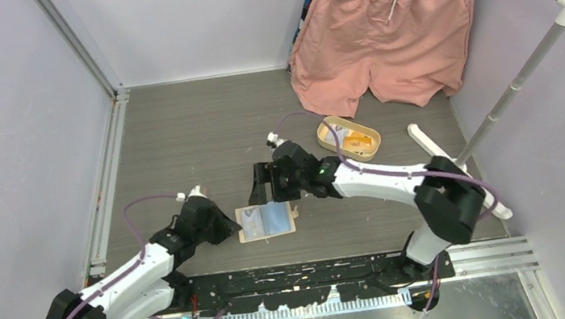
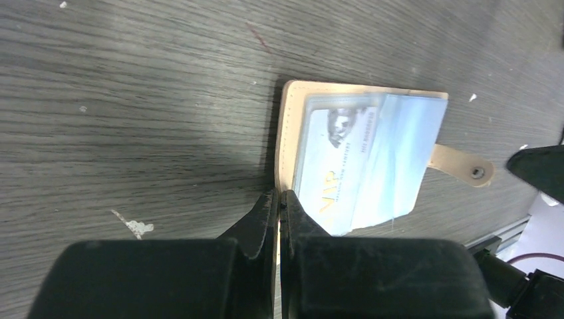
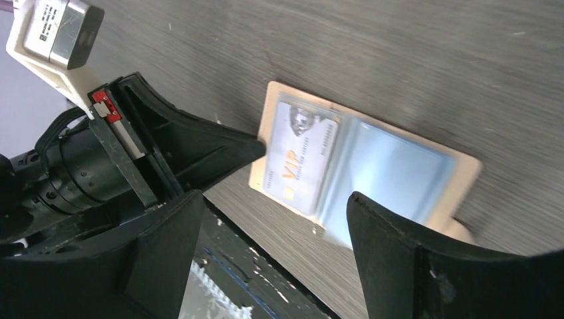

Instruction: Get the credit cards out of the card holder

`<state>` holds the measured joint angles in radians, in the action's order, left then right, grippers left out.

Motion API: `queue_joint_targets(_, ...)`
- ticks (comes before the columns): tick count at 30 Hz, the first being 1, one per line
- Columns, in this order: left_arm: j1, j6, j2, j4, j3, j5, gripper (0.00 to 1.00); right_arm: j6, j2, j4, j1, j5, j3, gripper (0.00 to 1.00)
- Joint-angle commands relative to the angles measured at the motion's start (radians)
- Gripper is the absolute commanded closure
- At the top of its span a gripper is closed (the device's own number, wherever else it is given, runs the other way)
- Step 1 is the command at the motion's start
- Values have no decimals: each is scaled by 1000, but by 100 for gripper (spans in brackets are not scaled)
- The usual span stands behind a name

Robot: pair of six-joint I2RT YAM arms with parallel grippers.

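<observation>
The tan card holder (image 1: 266,221) lies open and flat on the grey table. A whitish-blue card marked VIP (image 2: 339,159) sits in its one pocket, also seen in the right wrist view (image 3: 302,159). The other pocket (image 3: 392,176) shows only pale blue. The snap tab (image 2: 465,169) sticks out on the side away from the left gripper. My left gripper (image 1: 233,231) is shut, its tips (image 2: 279,196) resting on the holder's tan edge (image 2: 287,133). My right gripper (image 1: 274,193) is open and empty, hovering over the holder (image 3: 273,199). An orange-yellow card (image 1: 359,143) lies in the oval tray.
The oval tan tray (image 1: 325,131) stands behind and right of the holder. Pink shorts (image 1: 386,33) hang at the back right. A white pole (image 1: 521,73) leans on the right, with a white rod (image 1: 427,142) on the table. A black rail (image 1: 318,273) runs along the near edge.
</observation>
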<state>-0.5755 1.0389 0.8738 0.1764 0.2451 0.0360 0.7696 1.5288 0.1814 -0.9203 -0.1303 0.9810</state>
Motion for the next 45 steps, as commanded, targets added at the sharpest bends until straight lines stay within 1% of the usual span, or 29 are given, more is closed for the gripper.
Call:
queue_joint_targets(1,3,-29,45,-17,8,-25,100,120,96,-250,-5,-158,-18,17)
queue_joint_targets(4,2,-40,67,-11,12,-29,100,151,159,-319,-6,-177,-44,18)
queue_joint_targets(6,3,-50,73,2,14,-62,100,167,190,-345,-8,-182,-53,19)
queue_joint_targets(14,2,-48,81,7,-22,-86,100,170,223,-341,-20,-151,-72,19)
queue_joint_targets(18,2,-48,90,1,-26,-86,100,189,248,-376,-25,-170,-77,19)
queue_joint_targets(21,2,-46,106,-7,-25,-80,100,190,265,-367,-38,-169,-60,19)
queue_joint_targets(29,3,-46,113,-11,-29,-78,100,255,259,-489,-53,-187,-99,20)
queue_joint_targets(37,3,-46,121,-14,-29,-80,100,249,209,-596,-55,-164,-176,21)
queue_joint_targets(40,3,-46,125,-14,-29,-78,100,266,208,-675,-55,-182,-207,23)
queue_joint_targets(45,3,-47,124,-14,-29,-80,100,283,197,-794,-57,-214,-250,32)
